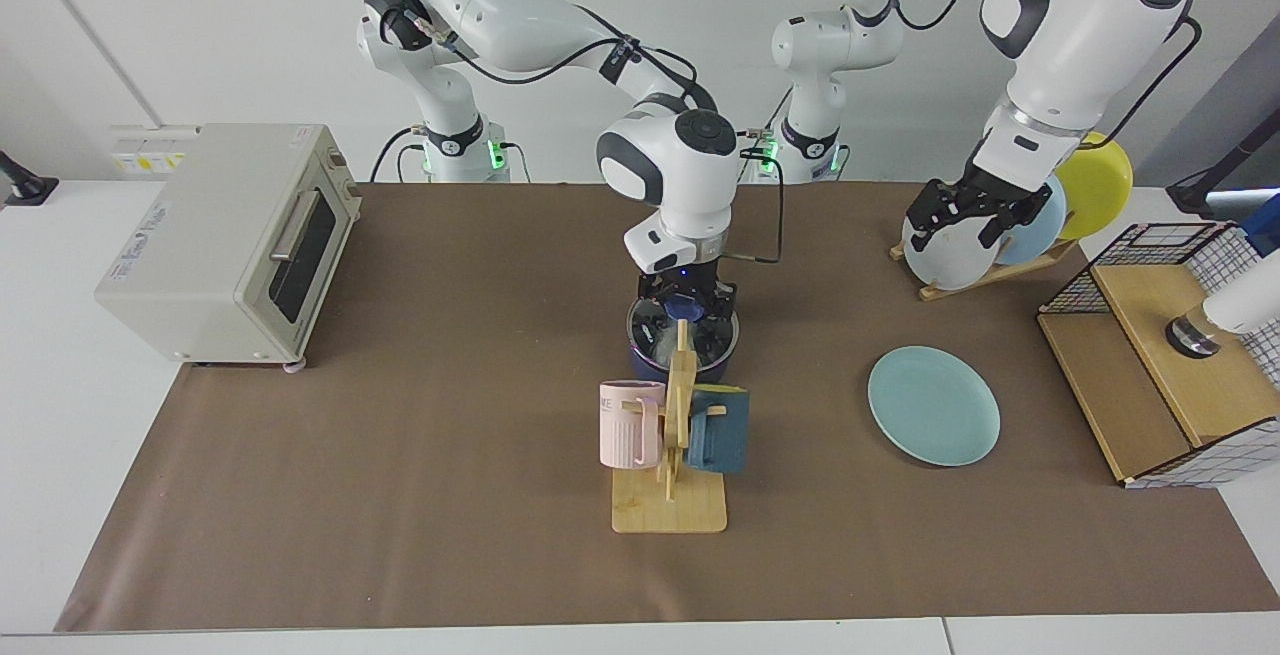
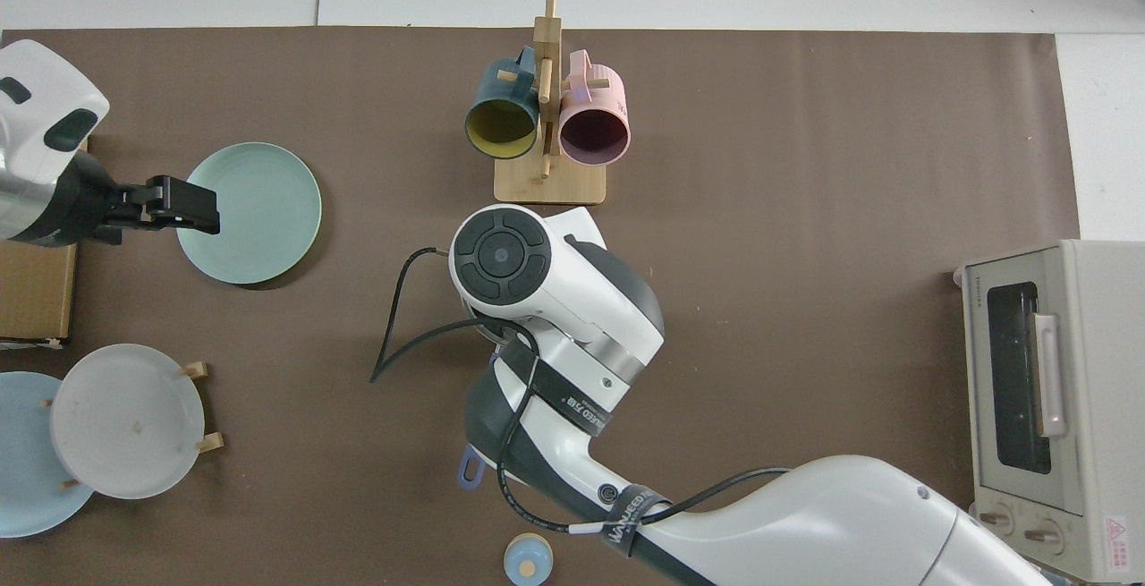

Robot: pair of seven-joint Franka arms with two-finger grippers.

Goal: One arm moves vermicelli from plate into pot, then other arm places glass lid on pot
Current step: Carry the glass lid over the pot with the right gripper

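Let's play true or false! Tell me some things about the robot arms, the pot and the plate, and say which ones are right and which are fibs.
1. The teal plate has noodles on it. False: it is bare.
2. The right gripper is at the glass lid, over the knob. True.
3. The glass lid lies on the brown mat beside the toaster oven. False: it sits at the top of the pot.
4. The left gripper is up by the racked plates, touching nothing. True.
5. Three mugs hang on the wooden mug stand. False: there are two, one pink and one dark teal.
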